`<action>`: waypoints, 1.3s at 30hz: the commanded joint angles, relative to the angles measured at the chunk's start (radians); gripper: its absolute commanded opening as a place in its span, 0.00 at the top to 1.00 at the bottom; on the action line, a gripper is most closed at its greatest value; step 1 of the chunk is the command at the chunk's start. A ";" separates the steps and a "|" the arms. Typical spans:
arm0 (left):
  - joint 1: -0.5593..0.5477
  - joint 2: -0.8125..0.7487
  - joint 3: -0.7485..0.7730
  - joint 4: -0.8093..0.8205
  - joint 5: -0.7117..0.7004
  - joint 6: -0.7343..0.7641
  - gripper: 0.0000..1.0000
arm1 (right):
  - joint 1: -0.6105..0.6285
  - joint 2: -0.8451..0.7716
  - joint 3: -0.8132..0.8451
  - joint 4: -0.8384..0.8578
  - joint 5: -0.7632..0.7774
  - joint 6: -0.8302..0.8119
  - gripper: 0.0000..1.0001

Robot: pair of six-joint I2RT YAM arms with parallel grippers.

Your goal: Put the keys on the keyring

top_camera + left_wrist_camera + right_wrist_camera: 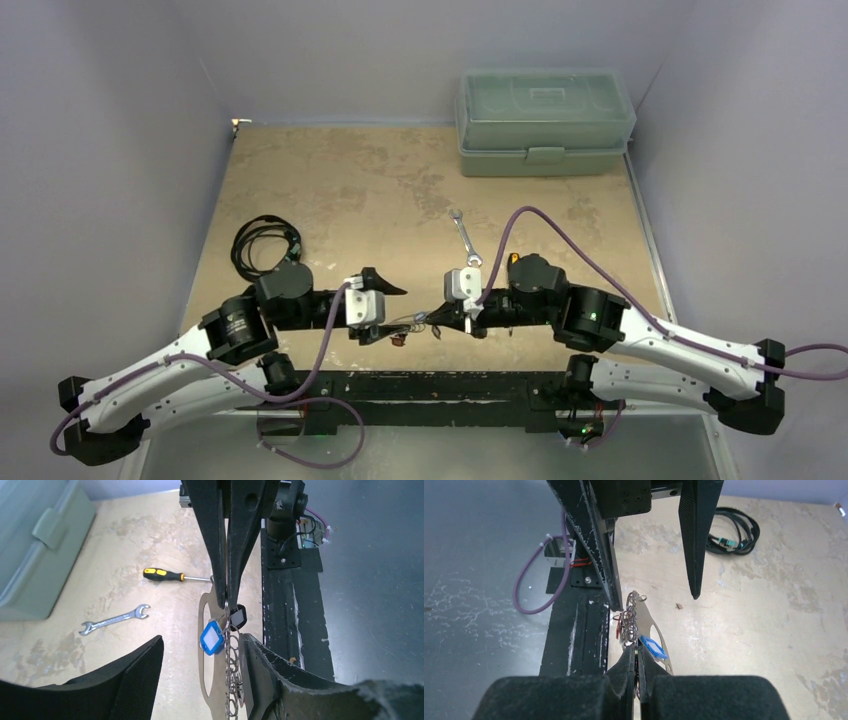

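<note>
R gripper (pixel 638 652) clamps the keyring (pixel 651 625) by 1 end; we see its long axis run between the wide-set jaws of L gripper (pixel 655 603), nearer 1 finger.

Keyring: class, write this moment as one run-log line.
right pincer: shut on keyring | left pincer: open, straddling keyring | blue key, black key: hanging at keyring

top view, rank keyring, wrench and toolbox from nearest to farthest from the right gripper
1. keyring: held by the right gripper, at the near edge
2. wrench: just beyond the gripper, mid-table
3. toolbox: far right corner
</note>
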 commanded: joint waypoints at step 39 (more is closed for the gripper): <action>0.081 0.004 0.000 0.170 0.194 -0.037 0.55 | 0.003 -0.137 -0.136 0.400 -0.040 0.093 1.00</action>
